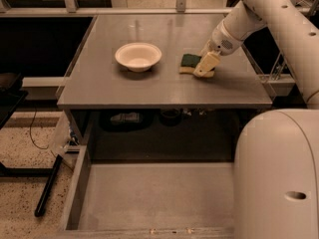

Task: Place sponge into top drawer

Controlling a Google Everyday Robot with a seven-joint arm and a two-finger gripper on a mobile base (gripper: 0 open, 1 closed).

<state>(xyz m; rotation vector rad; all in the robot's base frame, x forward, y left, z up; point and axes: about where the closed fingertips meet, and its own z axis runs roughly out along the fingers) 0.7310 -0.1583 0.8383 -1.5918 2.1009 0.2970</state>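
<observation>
The sponge (189, 62), dark green on top with a yellow layer beneath, lies flat on the grey tabletop (164, 91), right of the middle. My gripper (205, 65) comes down from the upper right on the white arm and is at the sponge's right edge, touching or just over it. The top drawer (79, 183) is pulled out wide below the table's front edge. Its flat grey floor is bare, and its right part is hidden behind my white body.
A white round bowl (138, 56) stands on the tabletop to the left of the sponge. My white base (276, 178) fills the lower right. A black pole (47, 188) lies on the speckled floor at the left, beside the drawer.
</observation>
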